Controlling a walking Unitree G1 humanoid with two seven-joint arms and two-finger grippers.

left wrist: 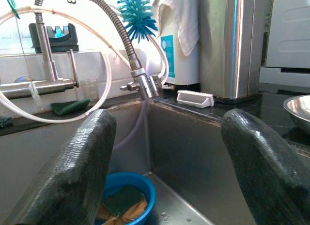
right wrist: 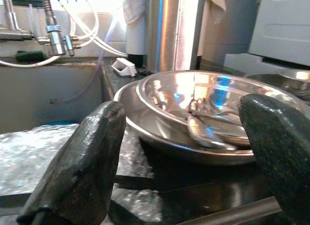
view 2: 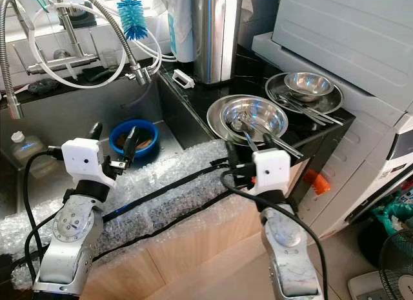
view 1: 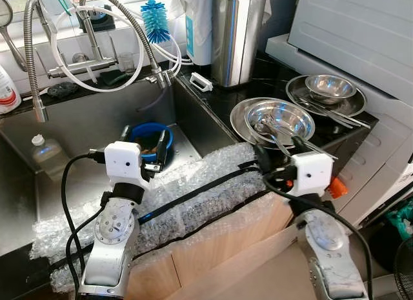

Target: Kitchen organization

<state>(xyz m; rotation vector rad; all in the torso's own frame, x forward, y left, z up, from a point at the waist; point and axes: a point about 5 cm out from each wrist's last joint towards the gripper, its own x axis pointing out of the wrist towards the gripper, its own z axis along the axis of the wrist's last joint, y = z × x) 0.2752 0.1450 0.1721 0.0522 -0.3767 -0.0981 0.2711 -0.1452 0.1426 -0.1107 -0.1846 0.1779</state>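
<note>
On the black worktop [view 1: 271,74] just ahead of the spread right end effector [view 1: 279,150] sits a steel bowl [view 1: 279,119] holding cutlery, stiff, slick, likely best pinched at its rim, while the left end effector [view 1: 143,145], also spread, hovers over the sink [view 1: 84,129].

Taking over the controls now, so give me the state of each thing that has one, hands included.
Left hand: open, empty, over the sink.
Right hand: open, empty, at the near bowl's rim.
Blue bowl: upright in the sink, scraps and a green pad inside.
Near steel bowl: nested in a steel plate, cutlery inside.
Far steel bowl: upright on its plate, utensils beside it.
Plastic bottle: capped, in the sink.
</note>
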